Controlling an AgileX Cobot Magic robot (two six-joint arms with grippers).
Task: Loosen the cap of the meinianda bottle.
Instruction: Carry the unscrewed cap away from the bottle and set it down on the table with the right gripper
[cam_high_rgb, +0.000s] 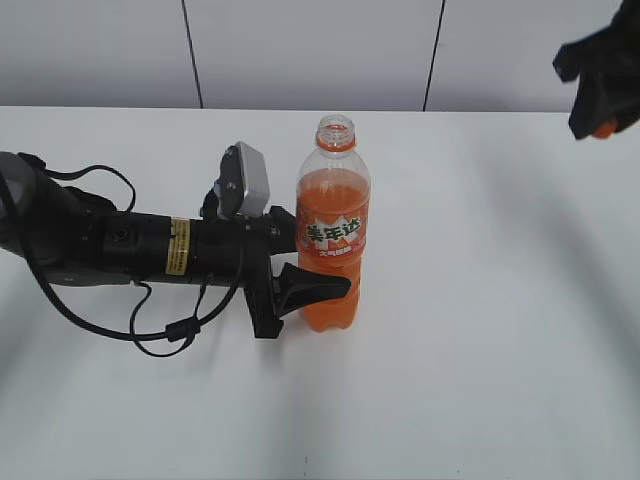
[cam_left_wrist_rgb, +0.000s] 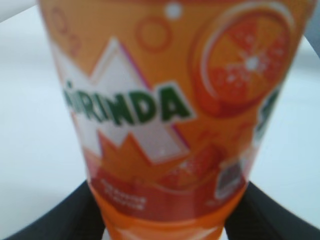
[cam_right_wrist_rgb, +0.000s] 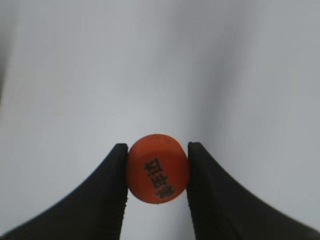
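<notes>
The uncapped meinianda bottle (cam_high_rgb: 333, 232) is clamped upright at its lower body by the left gripper (cam_high_rgb: 315, 290). The cap (cam_right_wrist_rgb: 158, 174) is pinched by the right gripper (cam_right_wrist_rgb: 157, 176), raised well to the bottle's right.

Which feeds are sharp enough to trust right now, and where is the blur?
Exterior view: evenly lit, sharp on the meinianda bottle, soft shadows. Left wrist view: the label fills the frame, soft and out of focus. Right wrist view: the cap is fairly crisp in the right pincer, background featureless.

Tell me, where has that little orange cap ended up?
The cap is off the bottle, pinched in the right gripper at the exterior view's upper right corner, well away from the open neck.
</notes>
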